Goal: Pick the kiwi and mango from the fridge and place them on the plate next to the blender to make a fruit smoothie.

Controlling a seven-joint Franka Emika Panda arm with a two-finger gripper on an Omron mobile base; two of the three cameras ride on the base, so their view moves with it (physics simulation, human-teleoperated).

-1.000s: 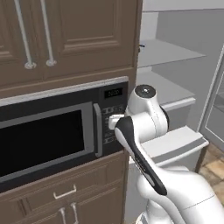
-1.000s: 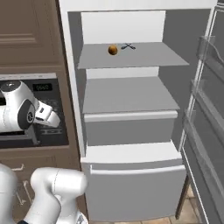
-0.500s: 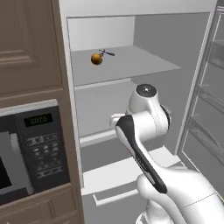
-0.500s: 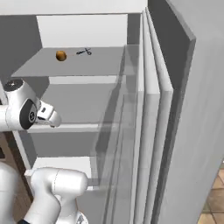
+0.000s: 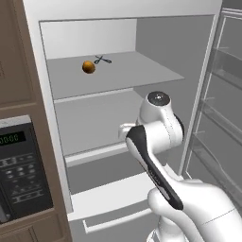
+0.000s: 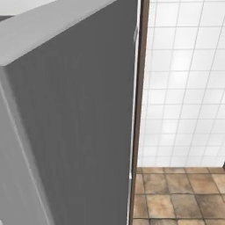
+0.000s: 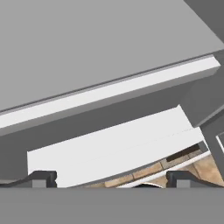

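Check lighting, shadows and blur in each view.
Left base view: flat, even light, no glare, mango sharp but the shadows are faint. Right base view: fridge door close up, soft. Hand view: shelf edges crisp, no distortion.

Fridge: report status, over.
End effector open, empty, in front of fridge. Mango on upper shelf, scissors beside it. Kiwi not sighted. Nothing blocking the mango.

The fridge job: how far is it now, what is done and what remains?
Done: the fridge door stands open. In hand: nothing; the gripper is open and empty, facing lower shelves. Left: the mango sits on the upper shelf beside scissors; nothing picked yet.
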